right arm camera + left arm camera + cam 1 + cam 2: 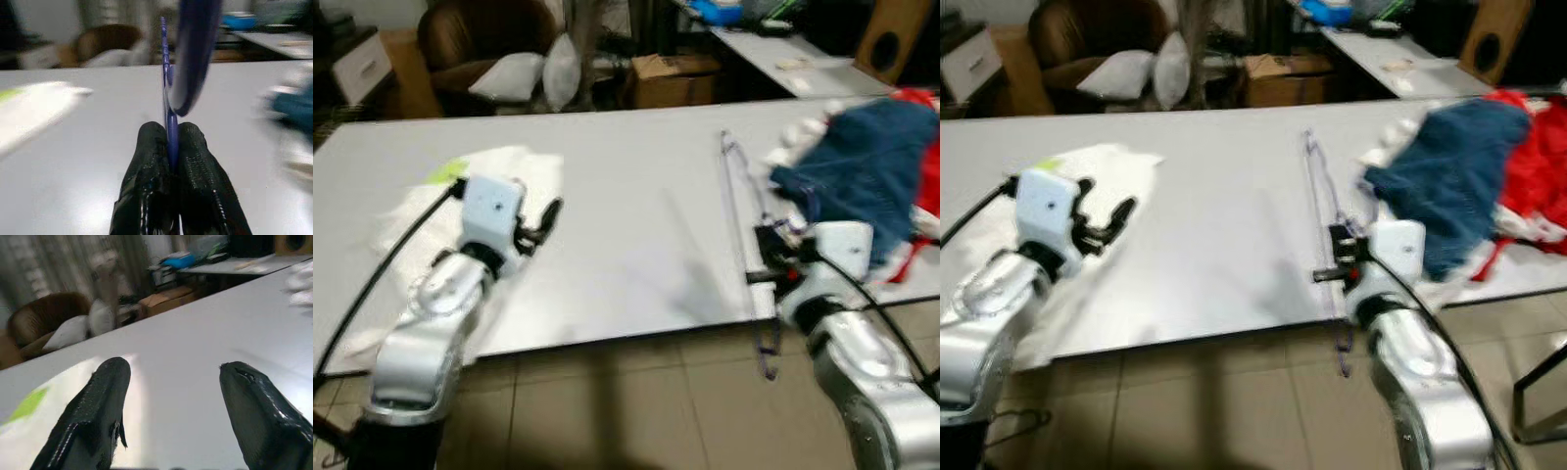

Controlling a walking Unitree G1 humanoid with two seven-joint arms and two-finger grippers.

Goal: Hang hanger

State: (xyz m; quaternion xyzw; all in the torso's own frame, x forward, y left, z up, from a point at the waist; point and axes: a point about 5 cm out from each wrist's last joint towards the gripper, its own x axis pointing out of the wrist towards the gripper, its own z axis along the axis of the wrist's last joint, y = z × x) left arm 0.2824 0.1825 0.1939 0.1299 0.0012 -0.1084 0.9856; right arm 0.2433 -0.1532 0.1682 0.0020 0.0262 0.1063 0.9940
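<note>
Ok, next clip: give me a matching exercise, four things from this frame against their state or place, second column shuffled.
1. hanger
2. left gripper
3. blue garment
4. white cloth

a. heaped at the table's right end
b. jaws open, over the table
c. pinched in the right gripper
d. flat at the table's left end

Pairs: 1-c, 2-b, 3-a, 4-d

Tiled floor (607,401), grey table (626,196), and what looks like a brown armchair (480,39) behind.

Home w/ armchair (475,39), cushions (514,76), clothes (862,166)
</note>
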